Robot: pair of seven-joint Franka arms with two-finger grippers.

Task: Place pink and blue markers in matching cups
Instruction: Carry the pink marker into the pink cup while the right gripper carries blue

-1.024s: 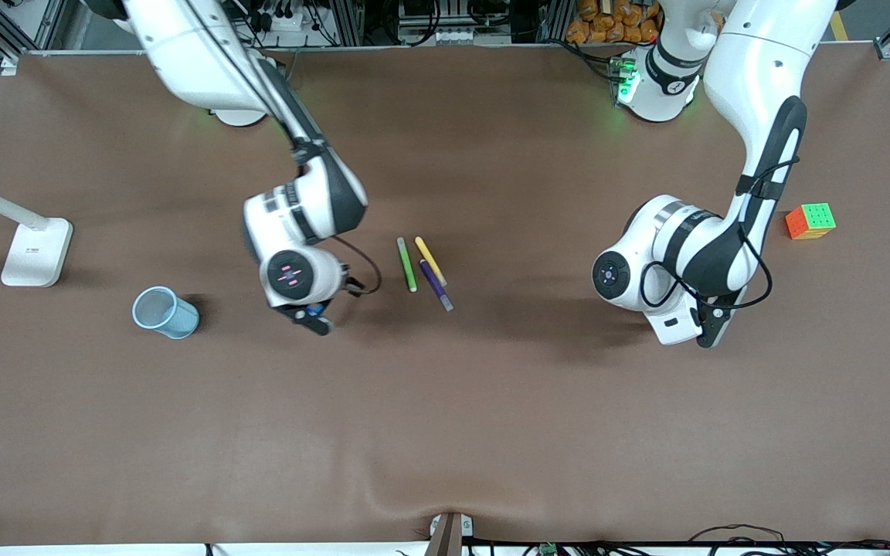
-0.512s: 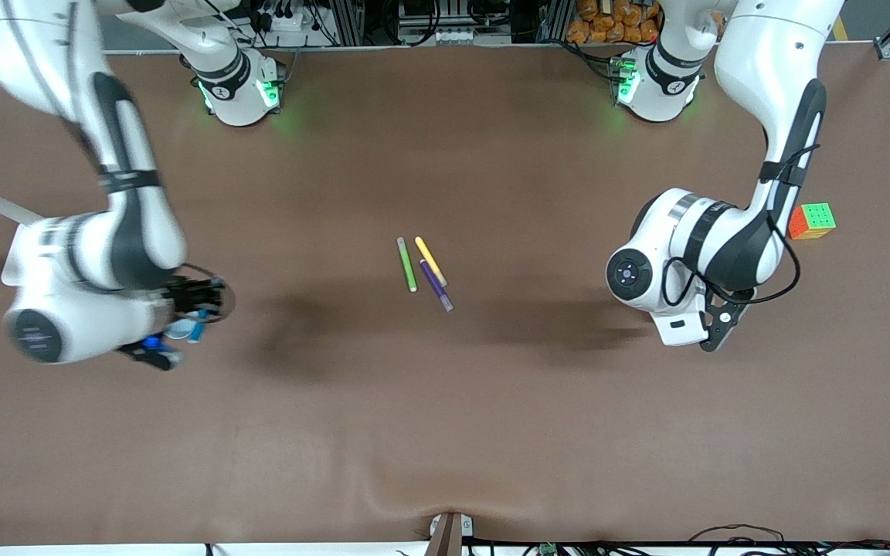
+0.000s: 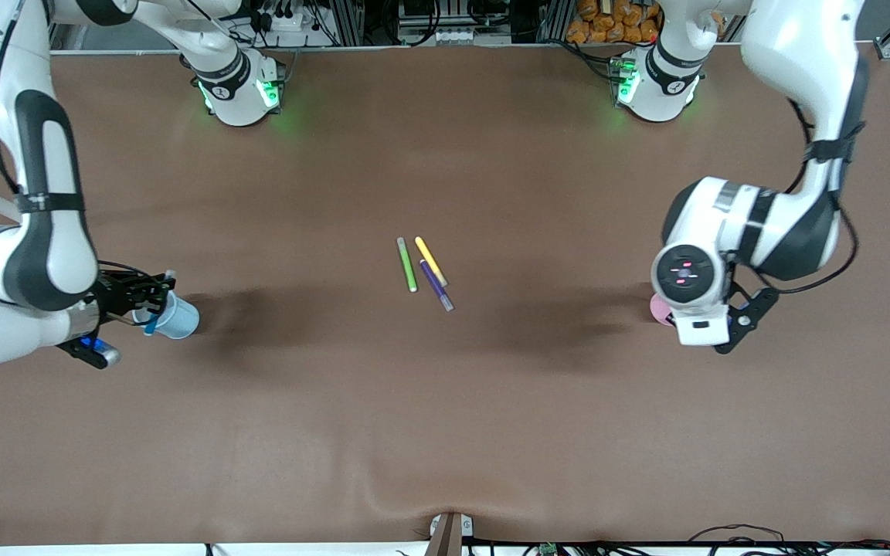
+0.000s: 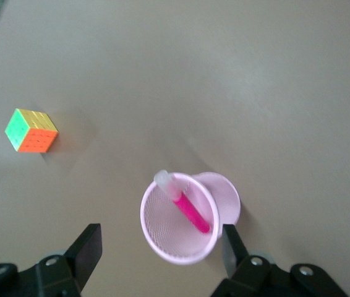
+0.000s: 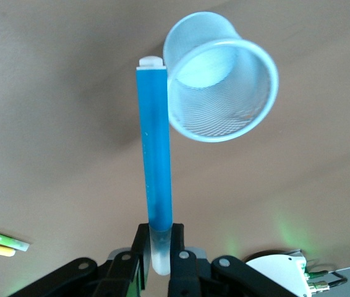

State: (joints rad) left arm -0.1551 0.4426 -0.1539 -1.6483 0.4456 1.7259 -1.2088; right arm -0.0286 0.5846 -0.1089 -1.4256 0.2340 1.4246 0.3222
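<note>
Hovering my right gripper (image 5: 157, 250), clamped on the blue marker (image 5: 154, 154), over the blue cup (image 5: 219, 86); left gripper (image 4: 162, 253) gaped above the pink cup (image 4: 181, 247) with the pink marker (image 4: 190, 213) inside.

The pale blue round cup (image 5: 221, 77) and the pastel pink round cup (image 4: 181, 219) look like fine wire mesh. The bright blue marker (image 5: 154, 167) and the magenta-pink marker (image 4: 188, 209) seem smooth plastic. The brown table surface (image 3: 445, 417) looks matt, slightly wrinkled.
</note>
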